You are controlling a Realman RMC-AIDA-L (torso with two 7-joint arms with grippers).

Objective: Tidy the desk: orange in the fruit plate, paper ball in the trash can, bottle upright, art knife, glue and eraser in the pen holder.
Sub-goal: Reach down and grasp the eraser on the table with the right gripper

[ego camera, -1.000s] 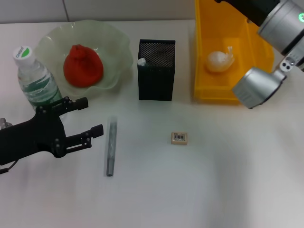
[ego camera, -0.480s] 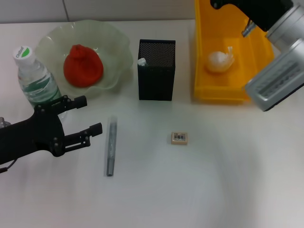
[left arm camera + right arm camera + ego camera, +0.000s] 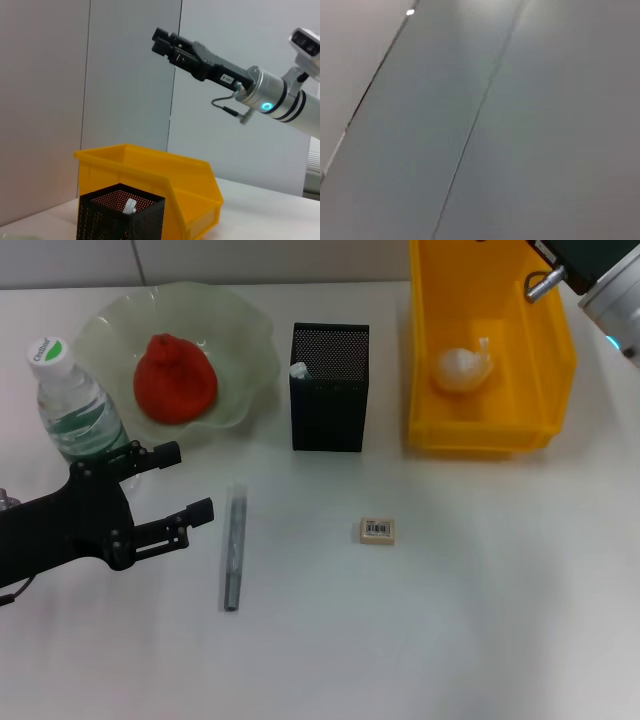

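Observation:
My left gripper (image 3: 185,482) is open low over the desk's left side, just left of the grey art knife (image 3: 233,548) lying flat. The upright bottle (image 3: 70,405) stands behind it. The orange (image 3: 175,377) sits in the green fruit plate (image 3: 245,335). A black mesh pen holder (image 3: 329,387) holds the white glue (image 3: 297,369). The eraser (image 3: 377,530) lies on the desk near the middle. The paper ball (image 3: 462,367) rests in the yellow trash can (image 3: 490,435). My right gripper (image 3: 162,40) hangs high in the air above the trash can (image 3: 165,175).
The silver links of my right arm (image 3: 600,270) cross the top right corner over the bin. The white desk (image 3: 480,620) stretches in front of the eraser and to the right. In the left wrist view the pen holder (image 3: 120,215) stands in front of the bin.
My right arm has rolled over at the wrist, leaving most of the head view and uncovering the trash can. The left gripper has barely shifted.

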